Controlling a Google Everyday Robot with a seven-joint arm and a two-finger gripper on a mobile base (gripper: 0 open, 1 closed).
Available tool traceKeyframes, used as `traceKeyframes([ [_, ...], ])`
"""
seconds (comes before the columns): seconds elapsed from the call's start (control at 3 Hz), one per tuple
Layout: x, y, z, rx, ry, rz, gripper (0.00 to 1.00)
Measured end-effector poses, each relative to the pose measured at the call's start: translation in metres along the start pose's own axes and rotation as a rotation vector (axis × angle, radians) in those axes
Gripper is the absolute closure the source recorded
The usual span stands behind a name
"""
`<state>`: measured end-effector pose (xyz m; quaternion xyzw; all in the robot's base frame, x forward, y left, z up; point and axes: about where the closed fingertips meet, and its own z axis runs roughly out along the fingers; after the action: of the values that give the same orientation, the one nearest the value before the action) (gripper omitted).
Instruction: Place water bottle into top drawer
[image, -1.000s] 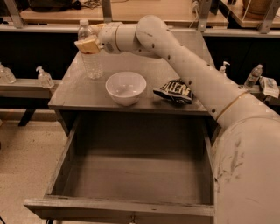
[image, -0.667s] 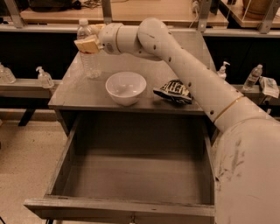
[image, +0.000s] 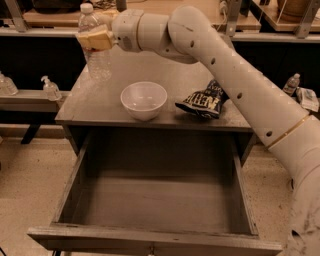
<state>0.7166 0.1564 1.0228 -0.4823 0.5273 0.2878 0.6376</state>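
Note:
The water bottle (image: 98, 62), clear ribbed plastic with a white cap, is upright over the back left corner of the grey cabinet top (image: 95, 110). My gripper (image: 95, 39) is shut on the bottle's upper body, its tan fingers (image: 98, 41) covering the label. The bottle's base hangs just above the cabinet top. The arm reaches in from the right. The top drawer (image: 150, 241) is pulled fully open below and in front, and its inside is empty.
A white bowl (image: 144, 100) and a dark chip bag (image: 202, 102) sit on the cabinet top near its front edge. Pump-top sanitizer bottles (image: 50, 89) stand on a low shelf at the left. A small clear bottle (image: 291, 84) stands far right.
The gripper has raised the water bottle off the cabinet top; it is now higher in view. The bowl, bag and drawer have not moved.

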Motion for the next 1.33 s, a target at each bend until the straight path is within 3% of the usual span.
traceKeyframes([
  [0.33,0.0,0.0,0.0,0.0,0.0,0.0,1.0],
  [0.67,-0.01,0.013,0.005,-0.049,-0.044,0.002,1.0],
  [1.0,-0.033,0.052,-0.012,-0.097,-0.109,0.025,1.0],
  [1.33,-0.057,0.101,-0.044,-0.11,-0.13,0.075,1.0],
])
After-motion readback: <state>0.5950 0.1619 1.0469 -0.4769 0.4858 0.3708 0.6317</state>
